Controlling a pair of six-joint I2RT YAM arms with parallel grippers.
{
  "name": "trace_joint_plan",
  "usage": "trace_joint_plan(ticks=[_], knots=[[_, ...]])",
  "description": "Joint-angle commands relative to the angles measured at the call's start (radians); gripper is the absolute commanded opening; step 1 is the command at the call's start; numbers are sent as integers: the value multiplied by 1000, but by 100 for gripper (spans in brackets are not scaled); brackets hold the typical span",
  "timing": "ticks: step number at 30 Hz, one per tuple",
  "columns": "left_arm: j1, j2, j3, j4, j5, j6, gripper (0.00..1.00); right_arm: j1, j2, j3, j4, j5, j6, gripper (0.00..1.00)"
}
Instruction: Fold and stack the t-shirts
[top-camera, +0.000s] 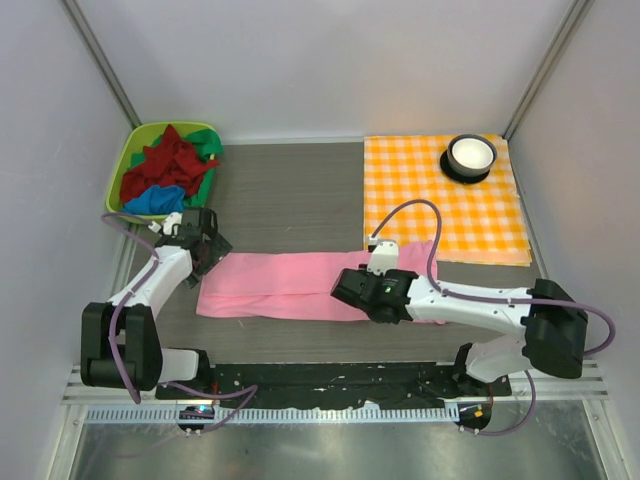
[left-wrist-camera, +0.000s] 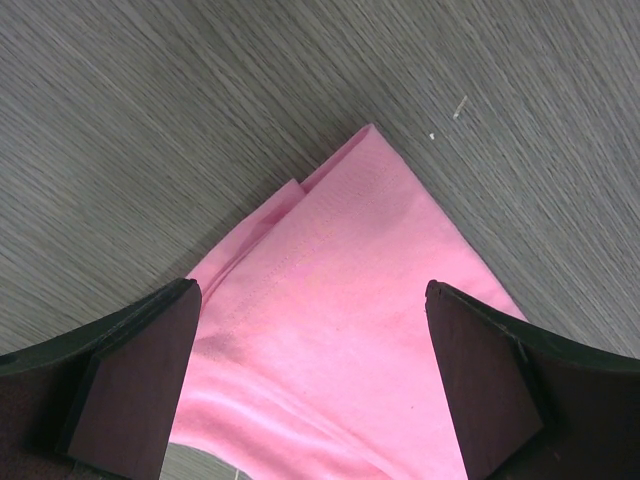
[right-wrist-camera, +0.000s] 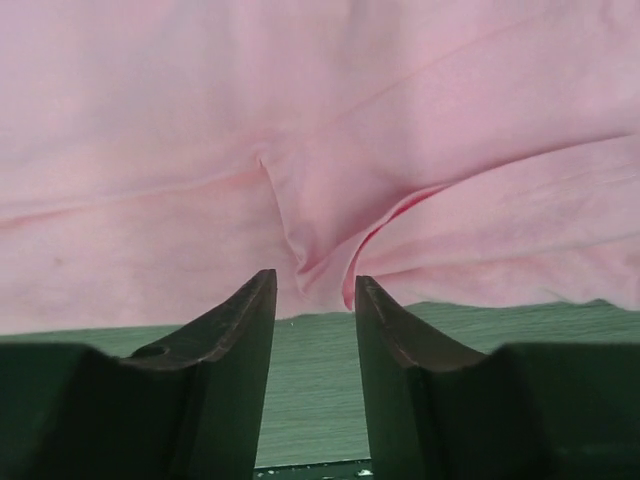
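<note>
While the pink t-shirt (top-camera: 290, 285) lies as a long band on the table (top-camera: 290, 190): the step in hand looks like the crosswise fold, one end laid over the other
Left gripper (left-wrist-camera: 310, 292): jaws spread wide over the band's far-left corner, holding nothing
Right gripper (right-wrist-camera: 314, 280): jaws a little apart at the near edge, right of the band's middle; a small pucker of cloth sits just at the tips, not clamped
Doing it well: pinch every layer at the edge, low and close to the corner; lift both grips level; carry across without dragging; set corner on corner
Risk: catching only the top layer would likely peel the band open
Cloth: thin, soft, matt knit; faint stitch lines near the corner; long shallow creases along the band
Corner shape: a neat point, a lower layer peeking out along one side
Table surface: grey with fine wood-grain streaks
Others waiting: dark red t-shirt (top-camera: 165, 165), green t-shirt (top-camera: 205, 140) and blue t-shirt (top-camera: 155, 200), crumpled in a lime basket (top-camera: 118, 178) beyond the left gripper
</note>
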Motion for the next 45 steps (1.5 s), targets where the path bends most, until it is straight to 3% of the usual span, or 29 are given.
trace_joint_plan(ticks=[1, 6, 12, 17, 30, 45], knots=[[-7, -28, -3, 33, 1, 1, 100, -1, -84, 69, -107, 234, 41, 48], [-10, -20, 1, 36, 1, 1, 100, -125, -75, 35, -86, 294, -31, 49], [-24, -17, 2, 36, -1, -3, 100, -350, -55, -90, 137, 207, -217, 46], [-30, -11, 1, 37, -1, -7, 100, -419, -17, -103, 190, 170, -273, 46], [-37, -2, -22, 57, 2, -13, 100, -401, 9, -200, 148, -19, -177, 43], [-48, -31, -49, 62, 13, -26, 100, -87, -81, -146, -139, 20, 120, 41]])
